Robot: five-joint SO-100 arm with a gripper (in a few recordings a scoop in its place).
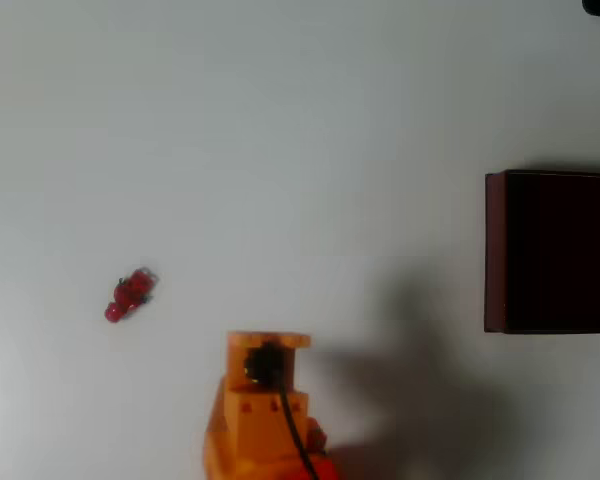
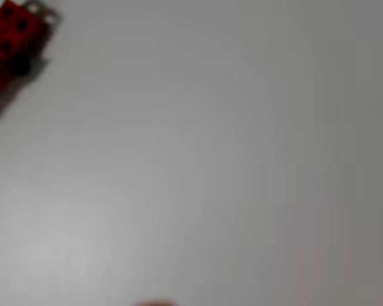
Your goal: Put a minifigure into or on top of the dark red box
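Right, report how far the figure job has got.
Nothing looks done: the red figure lies on the white table, far left of the dark red box. In hand: the orange arm sits near the figure, not touching it. Left: grasp, carry, drop in the box.

You have a plain white table [image 1: 300,120] under the scene. The minifigure [image 1: 130,294] lies flat on it toward the left edge in the overhead view, tilted diagonally; in the wrist view it lies at the top left corner [image 2: 9,38]. The dark red box [image 1: 550,250] rests at the table's right edge, well apart from the figure.
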